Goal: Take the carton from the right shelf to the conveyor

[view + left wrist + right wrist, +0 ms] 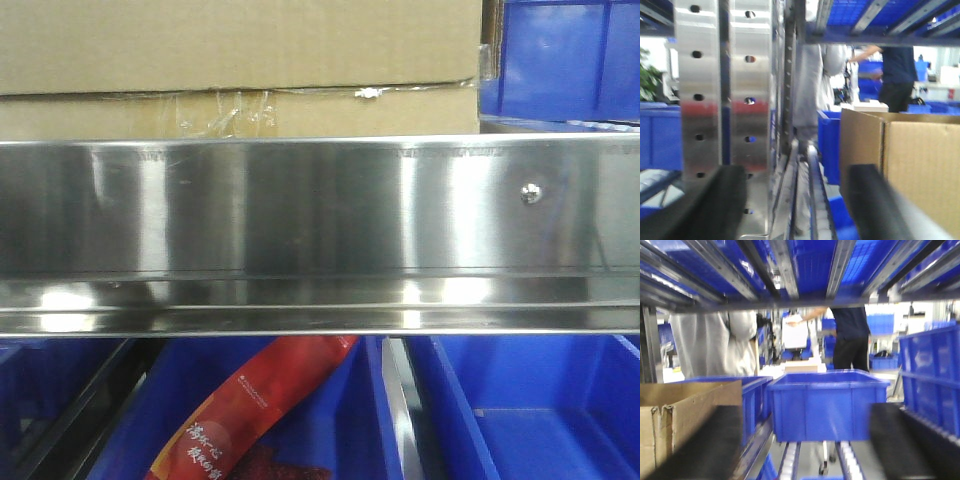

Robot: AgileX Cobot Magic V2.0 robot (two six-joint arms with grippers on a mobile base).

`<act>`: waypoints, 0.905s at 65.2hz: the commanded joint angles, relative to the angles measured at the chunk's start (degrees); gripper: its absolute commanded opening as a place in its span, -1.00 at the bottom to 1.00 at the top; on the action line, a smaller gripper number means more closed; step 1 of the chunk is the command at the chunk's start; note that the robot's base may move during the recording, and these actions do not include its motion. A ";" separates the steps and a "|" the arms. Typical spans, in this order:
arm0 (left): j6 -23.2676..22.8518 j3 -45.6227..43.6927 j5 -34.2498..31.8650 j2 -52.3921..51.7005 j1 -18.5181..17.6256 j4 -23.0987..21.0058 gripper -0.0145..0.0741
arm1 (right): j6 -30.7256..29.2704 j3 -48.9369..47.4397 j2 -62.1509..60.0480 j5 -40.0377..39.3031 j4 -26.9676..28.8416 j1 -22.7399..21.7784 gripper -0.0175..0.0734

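As the front camera looks in, the carton [240,60] sits up top on the right shelf [300,210], just behind its wide brushed-steel rail, one screw head [531,194] towards the right. Plain brown corrugated board, a deep upper part overlapping, crinkled clear tape [215,110] along the lower seam. One upper blue bin [565,60] stands just beside it on the right. Below the rail, the middle bin [345,410] holds a red packet [260,410] with white print, and the lower right bin [540,420] shows its bare blue floor.

Over to the left wrist: left gripper [795,210] released, two black fingers [695,210] spread wide. One carton [910,165], near on the right, partly behind the right-hand finger. A perforated steel upright [720,100] stands on the left.

Now the right wrist: right gripper [805,455] released too, jaws wide apart. The carton's corner [685,410] is near left. Three bins here: the centre bin [827,405] straight ahead, contents hidden by its wall, the side bin [932,375] on the right, and the back bin [752,395] just behind the carton. Two people [850,335] stand far behind.
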 commanded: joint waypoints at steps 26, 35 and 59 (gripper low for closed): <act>0.14 -28.36 15.27 29.07 -17.44 -0.77 0.24 | 0.00 -24.43 25.63 14.85 0.35 14.23 0.41; 0.14 -39.90 21.04 39.65 -20.84 -0.02 0.24 | 0.00 -35.47 35.59 23.09 0.35 17.79 0.41; -10.31 -73.45 45.61 67.10 -20.61 8.58 0.24 | 8.30 -74.59 64.16 52.49 -7.81 18.13 0.41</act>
